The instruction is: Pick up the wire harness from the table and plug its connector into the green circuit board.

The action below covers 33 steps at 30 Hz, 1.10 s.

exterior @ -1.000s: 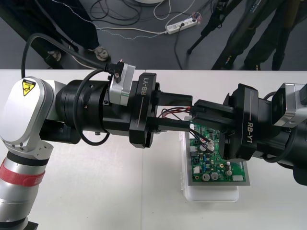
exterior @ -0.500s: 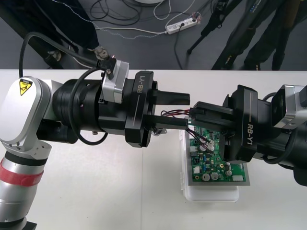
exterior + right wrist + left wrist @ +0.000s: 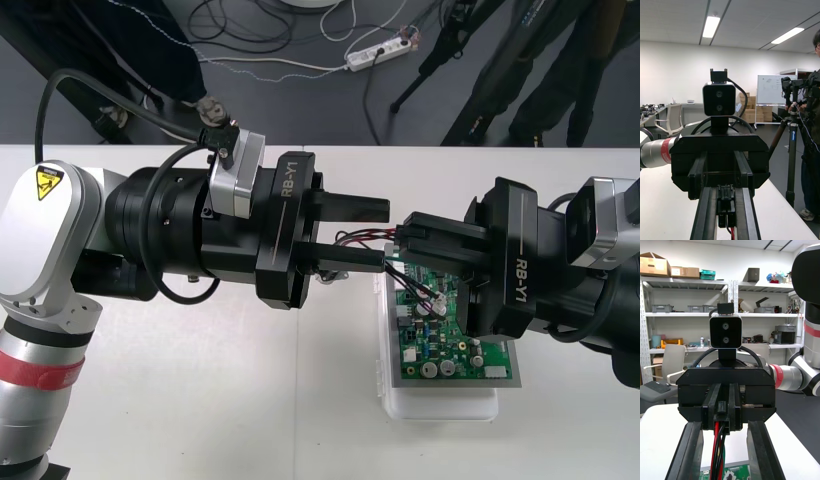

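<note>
- Broadly: the task is partway through. The harness is off the table (image 3: 200, 400) and gripped, but not yet plugged in.
- Left gripper (image 3: 385, 233): comes in level from the left, nose to nose with the right gripper. Its fingers (image 3: 688, 450) stand wide apart and grip nothing; the wires run through the gap between them.
- Right gripper (image 3: 408, 238): comes in from the right, above the far end of the board. Its fingers are closed near the middle, clamped on the plug.
- Green circuit board (image 3: 450, 340): sits on its white base (image 3: 440, 400), below and just in front of the right gripper. No connector is seated in it that I can make out.
- Wire harness (image 3: 362, 237): held in the air between the two grippers. Its red, black and green wires (image 3: 717, 450) trail out of the right gripper's fingertips toward the left gripper. The far end runs down to the board.
- Plug (image 3: 725, 197): a small black block pinched between the right gripper's fingers, at their tips.
- Done, as I judge it: the pickup, with the connector in one firm grip.
- Left, as I judge it:
  - close the left gripper on the wires;
  - bring the plug down to the board's mating header;
  - line it up and press it home.
</note>
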Each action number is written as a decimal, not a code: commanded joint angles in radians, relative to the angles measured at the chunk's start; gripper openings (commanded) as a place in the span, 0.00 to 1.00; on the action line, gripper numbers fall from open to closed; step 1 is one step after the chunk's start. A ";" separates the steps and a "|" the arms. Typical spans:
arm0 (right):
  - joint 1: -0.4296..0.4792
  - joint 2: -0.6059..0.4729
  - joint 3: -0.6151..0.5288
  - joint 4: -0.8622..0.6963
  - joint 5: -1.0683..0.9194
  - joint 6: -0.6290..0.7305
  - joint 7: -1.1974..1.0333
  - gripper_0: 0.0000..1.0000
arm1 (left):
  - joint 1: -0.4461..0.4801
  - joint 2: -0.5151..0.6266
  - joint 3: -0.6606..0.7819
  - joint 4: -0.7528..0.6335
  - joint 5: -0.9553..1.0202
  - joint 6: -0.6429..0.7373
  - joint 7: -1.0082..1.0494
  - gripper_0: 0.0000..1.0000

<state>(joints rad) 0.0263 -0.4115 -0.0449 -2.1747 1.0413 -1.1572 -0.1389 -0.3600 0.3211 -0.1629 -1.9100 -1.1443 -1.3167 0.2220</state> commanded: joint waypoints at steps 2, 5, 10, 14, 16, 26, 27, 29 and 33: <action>-0.008 -0.018 -0.007 -0.034 -0.020 -0.007 0.029 0.00 | 0.015 0.026 0.026 -0.011 0.015 0.042 -0.050 0.26; -0.008 -0.017 -0.007 -0.034 -0.020 -0.007 0.029 0.00 | 0.015 0.026 0.026 -0.011 0.015 0.042 -0.050 0.00; -0.008 -0.017 -0.007 -0.034 -0.020 -0.007 0.027 0.00 | 0.015 0.026 0.026 -0.011 0.014 0.042 -0.056 0.00; -0.008 -0.017 -0.007 -0.034 -0.020 -0.007 0.029 0.00 | 0.015 0.026 0.026 -0.011 0.014 0.042 -0.059 0.00; -0.008 -0.017 -0.007 -0.034 -0.020 -0.007 0.029 0.00 | 0.015 0.026 0.026 -0.011 0.014 0.042 -0.062 0.00; -0.008 -0.017 -0.007 -0.034 -0.018 -0.007 0.027 0.00 | 0.015 0.026 0.026 -0.011 0.017 0.042 -0.075 0.00; -0.006 -0.018 -0.007 -0.034 -0.018 -0.007 0.022 0.00 | 0.015 0.026 0.026 -0.011 0.020 0.042 -0.078 0.00; -0.008 -0.017 -0.007 -0.027 -0.020 -0.007 0.022 0.08 | 0.015 0.026 0.026 -0.011 0.023 0.042 -0.082 0.00; -0.008 -0.018 -0.007 -0.007 -0.024 -0.007 0.029 1.00 | 0.015 0.026 0.026 -0.011 0.031 0.042 -0.090 0.00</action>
<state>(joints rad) 0.0263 -0.4116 -0.0449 -2.1738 1.0399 -1.1601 -0.1389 -0.3599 0.3229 -0.1610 -1.9097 -1.1377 -1.3119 0.2104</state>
